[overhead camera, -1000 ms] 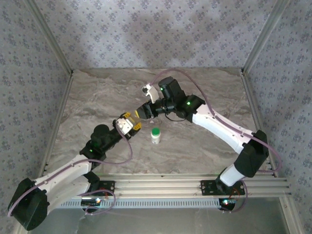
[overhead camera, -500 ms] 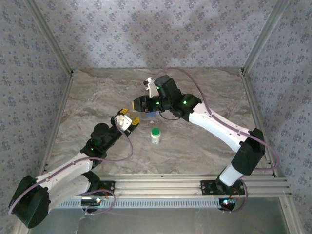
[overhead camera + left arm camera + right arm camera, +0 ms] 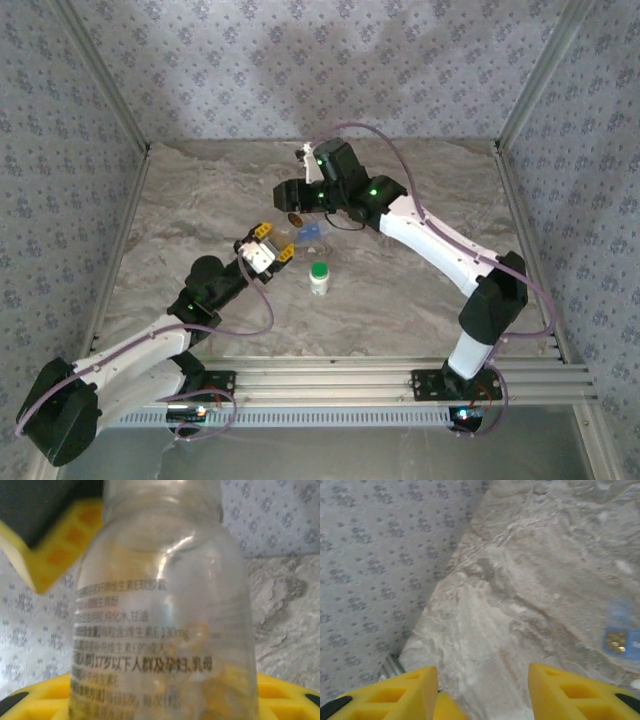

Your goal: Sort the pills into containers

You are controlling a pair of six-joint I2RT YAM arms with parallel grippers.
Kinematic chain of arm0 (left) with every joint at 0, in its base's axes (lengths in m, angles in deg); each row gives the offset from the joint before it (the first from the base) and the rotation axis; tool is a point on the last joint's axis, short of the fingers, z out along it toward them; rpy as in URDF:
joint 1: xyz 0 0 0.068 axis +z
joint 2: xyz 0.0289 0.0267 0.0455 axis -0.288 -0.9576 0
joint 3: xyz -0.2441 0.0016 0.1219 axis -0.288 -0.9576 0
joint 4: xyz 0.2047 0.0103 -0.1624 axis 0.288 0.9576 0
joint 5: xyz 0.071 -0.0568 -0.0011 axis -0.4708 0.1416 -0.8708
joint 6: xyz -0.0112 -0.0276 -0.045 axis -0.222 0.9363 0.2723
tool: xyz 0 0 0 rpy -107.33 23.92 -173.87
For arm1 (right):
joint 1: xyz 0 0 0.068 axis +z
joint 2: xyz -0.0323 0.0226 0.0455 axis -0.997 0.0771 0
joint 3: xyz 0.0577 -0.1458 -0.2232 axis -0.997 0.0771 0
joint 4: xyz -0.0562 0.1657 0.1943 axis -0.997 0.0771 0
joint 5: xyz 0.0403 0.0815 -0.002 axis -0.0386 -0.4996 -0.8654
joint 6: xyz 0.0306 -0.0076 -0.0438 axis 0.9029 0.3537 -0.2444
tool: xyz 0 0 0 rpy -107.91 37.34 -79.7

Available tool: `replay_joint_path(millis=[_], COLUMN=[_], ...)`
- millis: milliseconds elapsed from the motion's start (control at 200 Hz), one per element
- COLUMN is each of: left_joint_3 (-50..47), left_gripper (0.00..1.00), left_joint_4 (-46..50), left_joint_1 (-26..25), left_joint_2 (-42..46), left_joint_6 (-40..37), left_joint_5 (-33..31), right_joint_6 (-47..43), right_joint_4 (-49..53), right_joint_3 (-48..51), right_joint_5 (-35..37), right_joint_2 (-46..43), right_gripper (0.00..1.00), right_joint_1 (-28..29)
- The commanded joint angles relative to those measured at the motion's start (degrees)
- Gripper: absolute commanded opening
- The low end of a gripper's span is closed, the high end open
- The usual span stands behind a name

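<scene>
Overhead view: the marbled grey table (image 3: 200, 200) takes up the middle of the frame, enclosed by patterned grey walls (image 3: 250, 70).

The left arm (image 3: 150, 345) runs from the lower left corner up toward the centre. The right arm (image 3: 440, 250) runs from the lower right up to the upper centre.

The left gripper (image 3: 262, 250) sits just left of centre. In the left wrist view its yellow fingers (image 3: 55, 555) are clamped on a clear plastic bottle (image 3: 165, 615). One finger is at the lower left of that frame and the other is at the lower right. The bottle has no cap on its neck and carries black printed text. Yellow capsules (image 3: 220, 690) lie in its lower part.

The right gripper (image 3: 290, 205) is above and slightly right of the left one. In the right wrist view its yellow fingers (image 3: 395, 690) stand wide apart at the bottom edge, with bare table between them and nothing held.

A white bottle with a green cap (image 3: 319, 278) stands upright at frame centre, just right of the left gripper and apart from it.

A blue translucent container (image 3: 313, 233) lies on the table above the white bottle, between the two grippers. It also shows at the right edge of the right wrist view (image 3: 620, 636), with small yellow pills (image 3: 616, 640) inside.
</scene>
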Motion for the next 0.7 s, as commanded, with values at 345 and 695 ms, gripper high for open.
replay_joint_path(millis=[345, 695], left_joint_3=[-0.43, -2.24], left_gripper=[0.12, 0.12], left_joint_4=[-6.44, 2.54], left_joint_1=[-0.08, 0.44], left_joint_2=[1.19, 7.00], left_joint_6=[-0.08, -0.93], left_joint_5=[5.36, 7.56], right_joint_6=[-6.69, -77.17], right_joint_4=[2.51, 15.83], right_joint_3=[-6.17, -0.89], right_joint_5=[-3.45, -26.20], right_joint_2=[-0.83, -10.83], right_gripper=[0.59, 0.67], right_joint_1=[-5.95, -11.43])
